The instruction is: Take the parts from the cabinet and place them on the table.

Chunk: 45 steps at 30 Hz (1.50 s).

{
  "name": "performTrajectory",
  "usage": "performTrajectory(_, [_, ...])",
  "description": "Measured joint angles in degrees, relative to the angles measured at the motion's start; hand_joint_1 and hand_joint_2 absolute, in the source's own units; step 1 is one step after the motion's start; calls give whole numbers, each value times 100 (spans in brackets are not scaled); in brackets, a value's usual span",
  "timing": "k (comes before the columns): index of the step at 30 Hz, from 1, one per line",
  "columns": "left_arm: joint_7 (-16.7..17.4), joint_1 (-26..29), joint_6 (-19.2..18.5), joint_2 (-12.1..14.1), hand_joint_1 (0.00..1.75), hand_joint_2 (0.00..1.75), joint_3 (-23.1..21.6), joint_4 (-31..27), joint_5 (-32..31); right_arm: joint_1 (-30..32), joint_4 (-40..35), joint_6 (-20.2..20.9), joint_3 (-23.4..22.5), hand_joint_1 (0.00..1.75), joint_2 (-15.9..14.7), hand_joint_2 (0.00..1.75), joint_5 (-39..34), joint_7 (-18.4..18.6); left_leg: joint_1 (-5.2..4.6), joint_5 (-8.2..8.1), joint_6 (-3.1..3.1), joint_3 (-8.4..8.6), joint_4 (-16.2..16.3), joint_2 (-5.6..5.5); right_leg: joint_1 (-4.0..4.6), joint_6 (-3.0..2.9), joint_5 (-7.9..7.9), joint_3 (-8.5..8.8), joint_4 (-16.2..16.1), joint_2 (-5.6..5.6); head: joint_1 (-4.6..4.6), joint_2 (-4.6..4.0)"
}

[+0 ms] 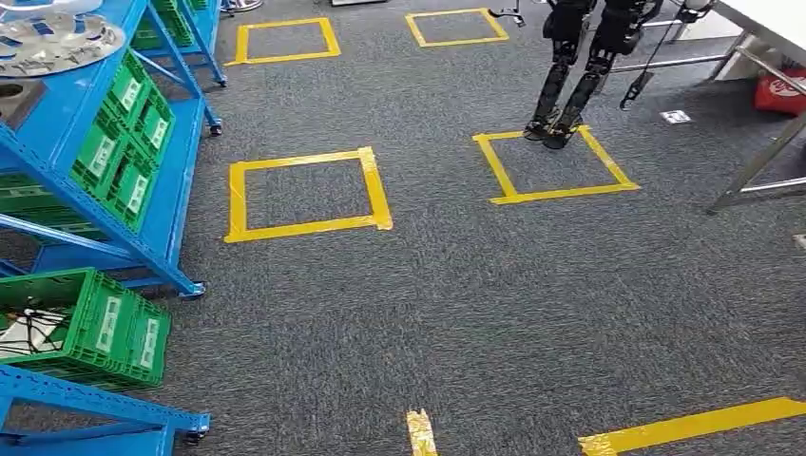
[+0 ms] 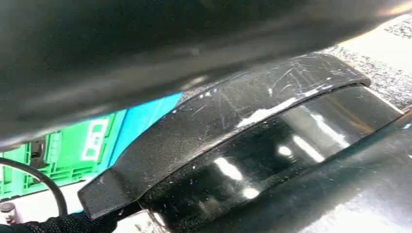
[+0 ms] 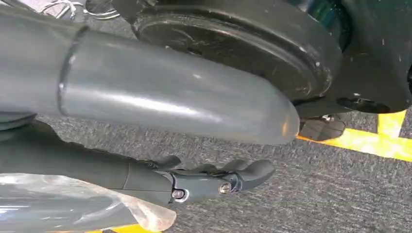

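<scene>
Grey carpet [image 1: 456, 313] with yellow tape squares spreads ahead. At nine o'clock stands the blue cabinet [image 1: 143, 242], its green crates [image 1: 90, 328] nearer the left arm. Right hand [image 3: 214, 182] hangs with fingers loosely apart, empty; the left hand's state I cannot tell.

We see grey carpet [image 1: 456, 304] marked with yellow tape squares [image 1: 304, 195], another robot's legs [image 1: 570, 85] standing on one square [image 1: 556, 163], and a red box [image 1: 784, 93] beyond.
</scene>
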Motion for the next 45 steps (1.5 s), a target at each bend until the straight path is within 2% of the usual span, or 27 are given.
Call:
performTrajectory(3, [0,0,0,0,0,0,7,0,0,-1,2,-20,4,0,0,0,31,-7,-14,-4,5,-1,9,0,-16,4,2,1,-7,0,-2,0])
performTrajectory(10, [0,0,0,9,0,0,13,0,9,-2,0,-22,7,0,2,0,50,-11,-52,-32,104,-19,71,2,-49,95,25,24,-52,2,-4,0])
performTrajectory(12, [0,-1,0,-7,0,0,11,0,9,-5,2,-26,4,0,-2,0,52,-11,13,71,147,78,-122,20,-45,126,-36,14,-23,-17,-2,2])
performTrajectory(13, [0,-1,0,-4,0,0,13,0,9,-12,2,-26,4,0,-2,0,52,-13,19,90,175,96,-166,21,-22,128,-206,-97,197,-63,18,0])
performTrajectory(15, [0,4,0,-7,0,0,13,0,9,-21,2,-26,4,0,-2,0,52,-13,21,88,180,86,-161,21,-31,157,-640,-524,1084,-79,46,2])
performTrajectory(16, [0,9,0,-7,0,0,13,2,9,-15,2,-26,6,0,-2,0,52,-13,17,83,180,85,-159,20,-37,176,-778,-730,1494,-81,33,0])
performTrajectory(17, [0,13,0,-4,0,0,13,0,9,-7,2,-26,7,0,-2,0,52,-13,18,80,177,86,-156,7,-45,190,-781,-826,1666,-82,50,0])
performTrajectory(18, [0,16,0,-2,0,0,13,0,11,-7,2,-24,7,0,-2,0,52,-11,22,74,168,91,-150,-16,-61,204,-639,-774,1545,-83,44,0])
performTrajectory(19, [0,16,-2,-4,0,0,13,2,11,-8,2,-24,7,0,-2,0,59,-11,30,62,147,93,-140,-52,-80,222,-412,-606,1200,-82,44,0])
performTrajectory(20, [0,14,-2,-7,0,0,13,0,11,-11,2,-26,7,0,-2,0,61,-13,48,41,114,94,-107,-96,-106,243,-161,-357,708,-63,46,0])
performTrajectory(21, [0,8,-4,-7,0,0,13,0,11,-12,2,-26,7,0,-2,0,61,-11,68,6,63,85,-53,-137,-146,279,48,-79,189,55,48,0])
performTrajectory(22, [0,4,-2,4,0,0,15,0,11,-15,0,-26,7,0,9,0,63,-11,42,-36,1,45,2,-160,-139,303,-119,2,52,279,69,0])
performTrajectory(23, [0,-7,-6,4,0,0,15,0,9,-14,0,-26,7,0,15,0,63,-15,35,-62,-26,20,71,-192,-140,191,-83,55,39,209,70,2])
performTrajectory(26, [13,7,-17,7,0,0,15,2,-2,-9,2,-26,7,0,15,0,63,-11,64,-47,-69,-4,72,-270,-101,91,-81,35,93,109,31,0])
performTrajectory(27, [17,5,-17,9,0,0,15,0,-2,-5,2,-35,7,0,15,0,59,-11,69,-101,-94,-5,116,-193,-115,43,-68,44,76,52,26,0])
performTrajectory(28, [17,-8,-17,2,0,0,15,0,-7,-7,7,-37,7,0,9,0,55,-13,49,-257,-117,-105,354,130,-97,-13,-78,52,76,11,-15,0])
performTrajectory(29, [18,-25,-15,2,0,0,15,2,-9,0,7,-37,7,0,9,0,55,-13,53,-471,-136,-296,747,262,-77,-39,-89,52,76,-48,-50,0])
performTrajectory(31, [17,-31,-17,0,0,0,15,0,-9,31,7,-37,7,0,9,0,55,-13,55,-865,-142,-763,1702,343,-44,-67,-107,51,77,-174,-55,0])
performTrajectory(32, [17,-27,-17,0,0,0,15,0,-9,42,7,-37,7,0,9,0,55,-13,55,-913,-134,-908,1978,346,-28,-82,-116,54,78,-224,-57,0])
performTrajectory(33, [17,-16,-17,2,0,0,15,0,-9,44,7,-37,7,0,9,0,55,-13,54,-810,-115,-896,1933,346,-14,-87,-122,64,78,-255,-53,0])
performTrajectory(34, [17,-8,-17,4,0,0,15,0,-9,38,7,-37,7,0,9,0,55,-13,47,-583,-81,-767,1645,346,-3,-91,-131,76,78,-272,-59,0])
performTrajectory(36, [17,-8,-17,4,0,0,15,0,-11,18,7,-37,7,0,9,0,55,-13,1,-32,16,-282,631,363,5,-89,-154,128,77,-299,-55,0])
performTrajectory(37, [17,-6,-17,7,0,0,15,2,-11,11,7,-37,7,0,13,0,55,-13,-38,12,63,-117,295,422,3,-86,-165,114,69,-305,-52,0])
performTrajectory(38, [17,-16,-17,7,0,0,15,0,-11,-4,4,-37,7,0,17,0,55,-13,-58,-36,79,-72,179,436,32,-49,-187,122,84,-308,-57,0])
performTrajectory(39, [17,-26,-17,7,0,0,15,0,-11,-3,6,-37,7,0,18,0,54,-13,-52,-24,34,-74,137,434,38,-47,-195,104,111,-323,-59,0])
performTrajectory(40, [17,-19,-17,7,0,0,15,0,-11,0,4,-37,7,0,17,0,55,-13,-42,-35,-91,-77,127,426,36,-78,-195,93,106,-324,-37,0])
performTrajectory(45, [17,-4,-17,2,0,0,15,0,-11,-1,7,-37,7,0,17,0,55,-13,-60,-40,-46,-76,131,424,16,-35,-175,119,55,-320,-44,0])
